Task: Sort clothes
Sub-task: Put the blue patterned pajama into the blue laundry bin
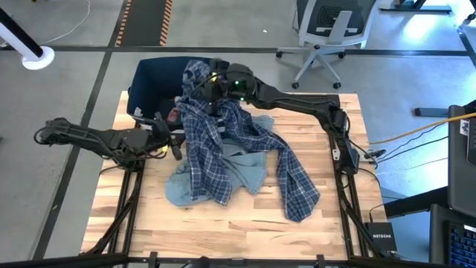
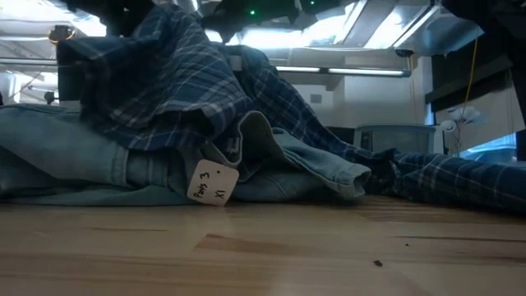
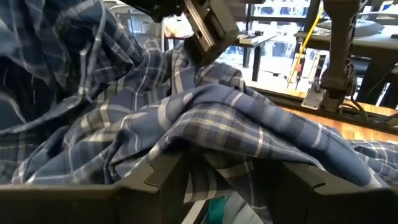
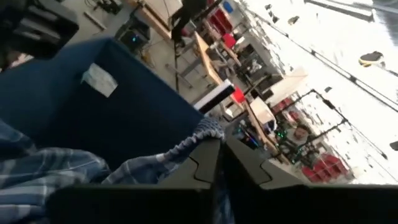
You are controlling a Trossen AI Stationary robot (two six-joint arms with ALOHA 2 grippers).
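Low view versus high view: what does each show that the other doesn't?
Only the low view shows the paper tag hanging from the light denim garment under the plaid shirt. Only the high view shows the dark blue bin, the right pincer holding the shirt's top end by the bin, and the left pincer at the shirt's left edge. Both show the plaid shirt draped over the lighter garment on the wooden table.

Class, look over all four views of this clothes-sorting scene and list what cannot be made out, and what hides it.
- Right part of the dark blue bin's inside: high view, covered by the plaid shirt and the right gripper.
- Light blue garment: mostly buried under the plaid shirt.
- Paper tag: low view, handwriting too small to read surely.
- Left gripper: its own wrist view is filled by plaid cloth.
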